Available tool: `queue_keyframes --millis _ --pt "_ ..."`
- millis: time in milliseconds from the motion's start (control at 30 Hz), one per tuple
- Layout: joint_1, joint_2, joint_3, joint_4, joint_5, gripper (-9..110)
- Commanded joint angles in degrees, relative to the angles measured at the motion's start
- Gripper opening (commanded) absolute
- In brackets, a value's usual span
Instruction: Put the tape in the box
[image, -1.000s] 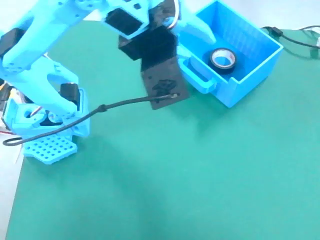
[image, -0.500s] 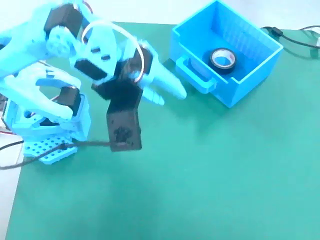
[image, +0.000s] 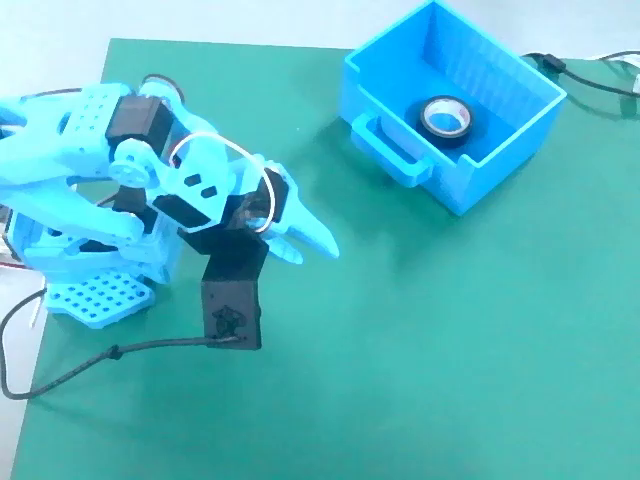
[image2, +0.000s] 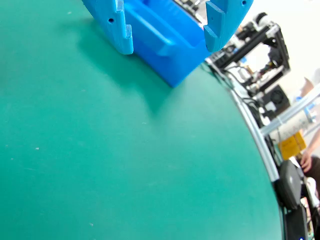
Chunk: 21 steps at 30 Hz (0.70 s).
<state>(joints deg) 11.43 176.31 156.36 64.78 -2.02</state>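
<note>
The roll of black tape with its pale core lies flat on the floor of the blue box, which stands at the top right of the green mat in the fixed view. Its loop handle faces the arm. My gripper hangs folded back near the arm's base at the left, well apart from the box, open and empty. In the wrist view the two light-blue fingertips frame the box from the top edge, with the tape hidden behind its wall.
A green mat covers the table. A black cable trails from the wrist camera block to the left edge. More cables lie at the top right. Beyond the mat's edge the wrist view shows equipment.
The arm has pulled back from above the box's handle to the left and down, folding toward its base. The tape has stayed in the box.
</note>
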Motion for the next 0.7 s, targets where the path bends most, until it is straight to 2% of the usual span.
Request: queue_keyframes --millis 0,467,667 --pt "-0.26 5.45 4.04 -0.35 -1.49 19" --pt "-0.35 13.8 12.57 -0.26 -1.41 19" --pt "0.35 13.89 14.41 -0.7 -1.05 14"
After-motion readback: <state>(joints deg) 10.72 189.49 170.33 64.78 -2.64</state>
